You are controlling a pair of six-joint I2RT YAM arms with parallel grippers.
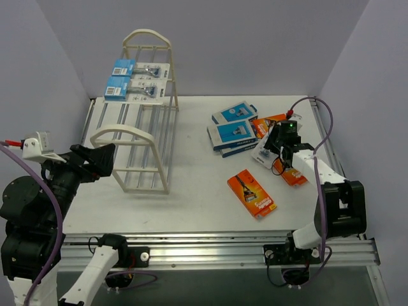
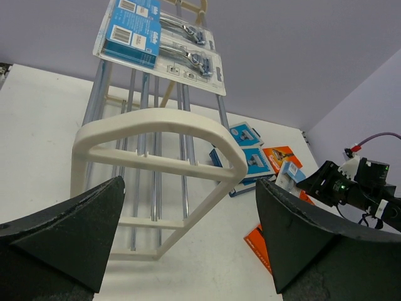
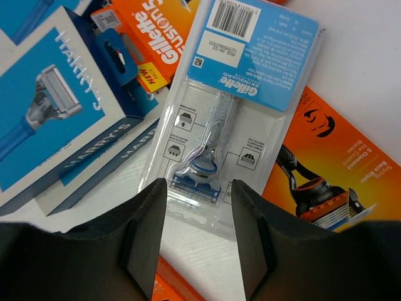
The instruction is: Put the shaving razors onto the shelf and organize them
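Observation:
The cream-white shelf (image 1: 145, 137) stands at the left, with two blister-card razors (image 1: 141, 69) (image 1: 131, 89) lying on its far top rods. They also show in the left wrist view (image 2: 156, 41). My left gripper (image 1: 105, 159) is open and empty beside the shelf's near arched frame (image 2: 156, 125). My right gripper (image 1: 280, 143) is open, its jaws (image 3: 199, 185) above the lower end of a white blister card razor (image 3: 235, 94) that lies on the table among the other packs.
Three blue-and-white boxes (image 1: 233, 134) (image 3: 56, 106) lie left of the right gripper. Orange boxes lie behind it (image 1: 268, 124), under the right arm (image 1: 293, 175) (image 3: 338, 169), and alone nearer the front (image 1: 251, 193). Grey walls enclose the table.

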